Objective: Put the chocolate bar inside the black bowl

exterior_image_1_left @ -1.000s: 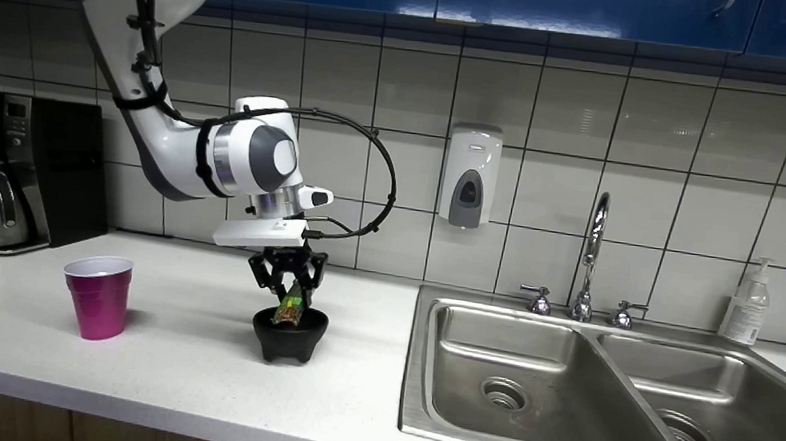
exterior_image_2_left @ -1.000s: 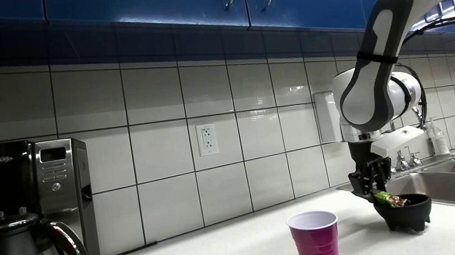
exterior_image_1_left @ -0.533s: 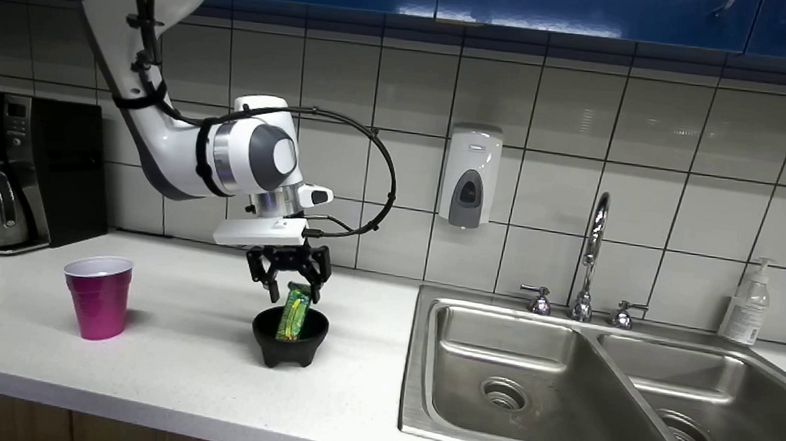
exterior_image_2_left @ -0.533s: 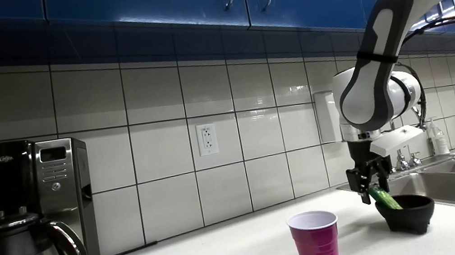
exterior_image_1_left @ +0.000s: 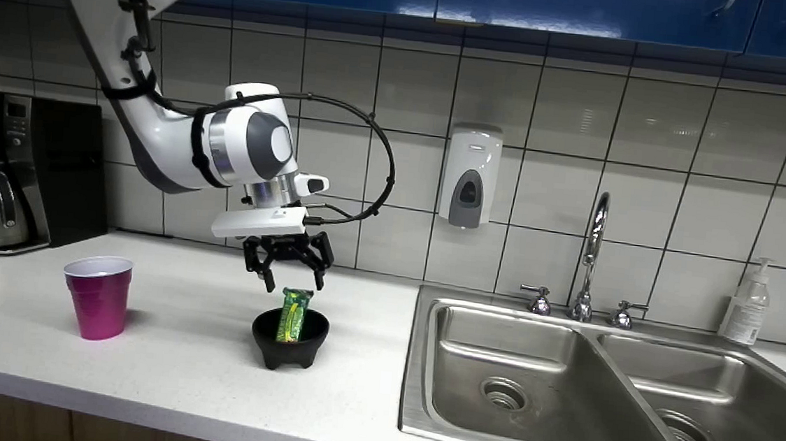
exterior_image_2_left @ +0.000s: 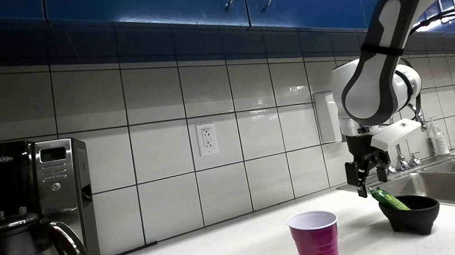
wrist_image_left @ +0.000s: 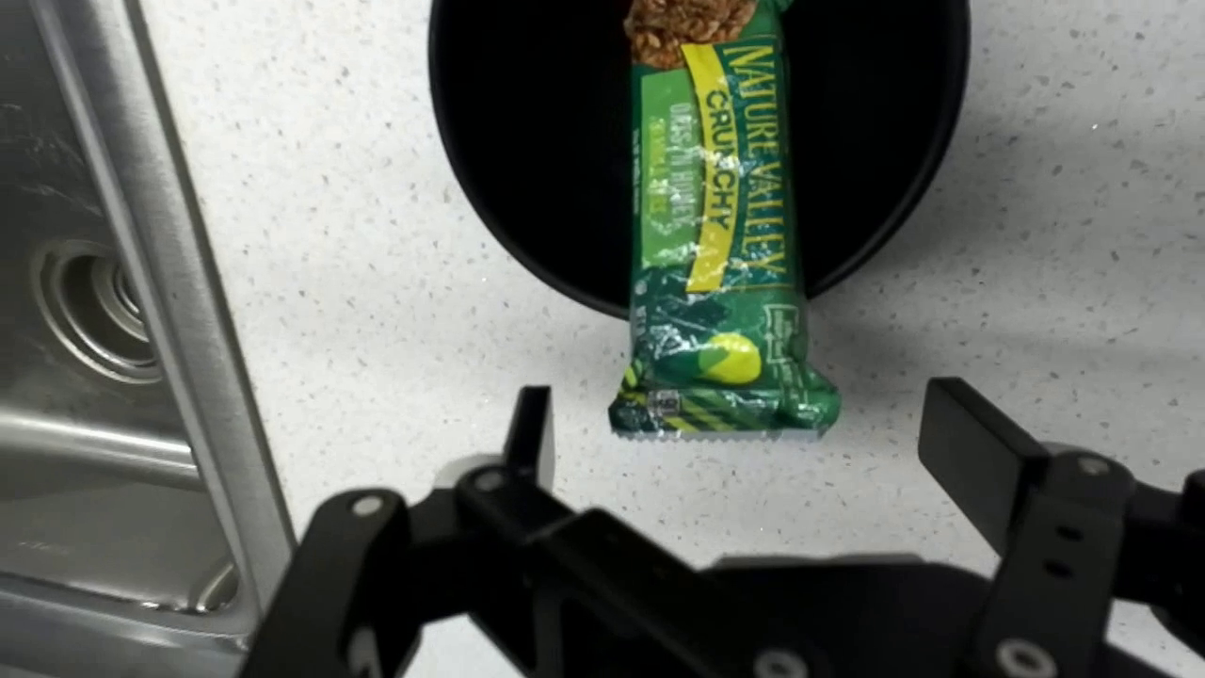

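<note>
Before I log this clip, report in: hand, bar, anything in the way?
Hand open, holding nothing. Green-wrapped bar leaning in black bowl, upper end sticking out. Pink cup apart from bowl, seemingly not in the way.

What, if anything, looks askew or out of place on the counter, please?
The green-wrapped bar looks askew: it sits tilted in the black bowl, leaning across the rim with one end jutting out instead of lying fully inside. I see nothing spilled.
</note>
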`<state>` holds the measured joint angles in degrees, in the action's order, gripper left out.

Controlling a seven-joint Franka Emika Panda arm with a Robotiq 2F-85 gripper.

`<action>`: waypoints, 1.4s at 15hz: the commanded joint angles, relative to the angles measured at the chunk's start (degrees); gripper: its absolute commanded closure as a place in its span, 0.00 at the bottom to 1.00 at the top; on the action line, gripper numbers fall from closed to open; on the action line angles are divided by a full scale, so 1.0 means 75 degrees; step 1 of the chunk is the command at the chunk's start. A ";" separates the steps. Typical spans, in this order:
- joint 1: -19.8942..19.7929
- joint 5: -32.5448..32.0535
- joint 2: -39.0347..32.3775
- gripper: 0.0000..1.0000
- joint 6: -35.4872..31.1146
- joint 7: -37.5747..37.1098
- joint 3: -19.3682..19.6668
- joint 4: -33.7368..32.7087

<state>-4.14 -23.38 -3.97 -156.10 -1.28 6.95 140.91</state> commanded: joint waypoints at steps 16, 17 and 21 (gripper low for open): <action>0.0205 0.0948 0.3317 0.00 0.1297 0.0195 -0.0672 0.2476; 0.0216 0.0953 0.3432 0.00 0.1334 0.0144 -0.0737 0.2596; 0.0298 0.1129 0.3415 0.00 0.1621 0.0136 -0.0893 0.2467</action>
<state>-2.03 -16.60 19.54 -147.03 -0.86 1.73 159.42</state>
